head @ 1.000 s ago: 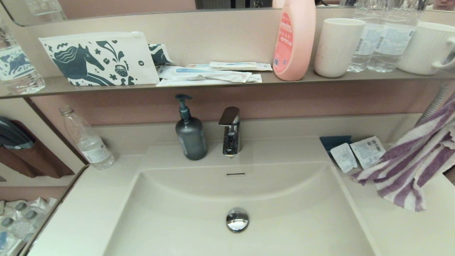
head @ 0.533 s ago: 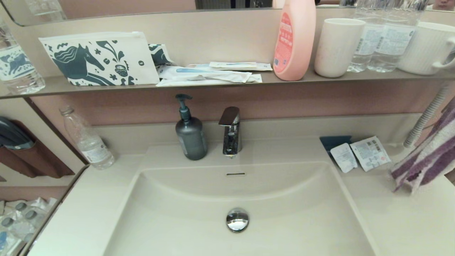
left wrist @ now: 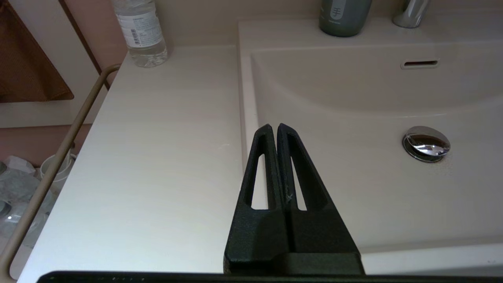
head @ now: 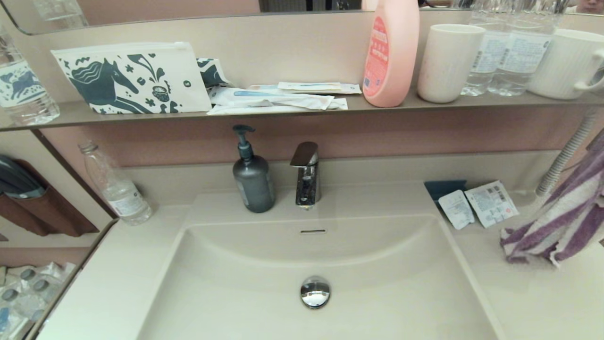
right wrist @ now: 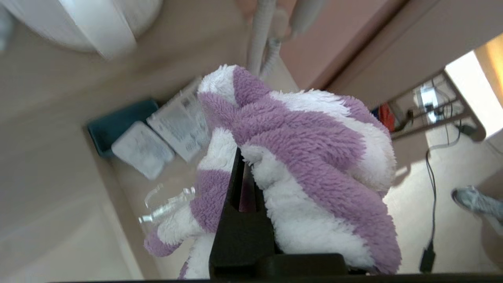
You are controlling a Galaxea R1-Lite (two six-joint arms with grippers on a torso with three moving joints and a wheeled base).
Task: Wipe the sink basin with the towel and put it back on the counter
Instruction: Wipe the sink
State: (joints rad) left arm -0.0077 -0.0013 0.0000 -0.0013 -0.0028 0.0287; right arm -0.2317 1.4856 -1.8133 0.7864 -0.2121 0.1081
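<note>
The purple-and-white striped towel (head: 557,222) hangs at the far right, and its lower end bunches on the cream counter (head: 542,302). In the right wrist view my right gripper (right wrist: 243,155) is shut on the towel (right wrist: 298,157); the fluffy cloth drapes over and hides one finger. This gripper is outside the head view. The sink basin (head: 264,283) holds only its chrome drain plug (head: 315,292) and overflow slot (head: 313,231). My left gripper (left wrist: 273,126) is shut on nothing and hovers over the basin's left rim (left wrist: 245,98).
Two white sachets (head: 474,205) and a dark blue packet lie on the counter left of the towel. A grey soap dispenser (head: 253,177), a faucet (head: 306,174) and a clear bottle (head: 115,184) stand behind the basin. A ribbed hose (head: 566,151) runs up at the right.
The towel swung right, away from the basin, then dropped lower, so its end now rests on the counter near the sachets. The left gripper's side shows no change.
</note>
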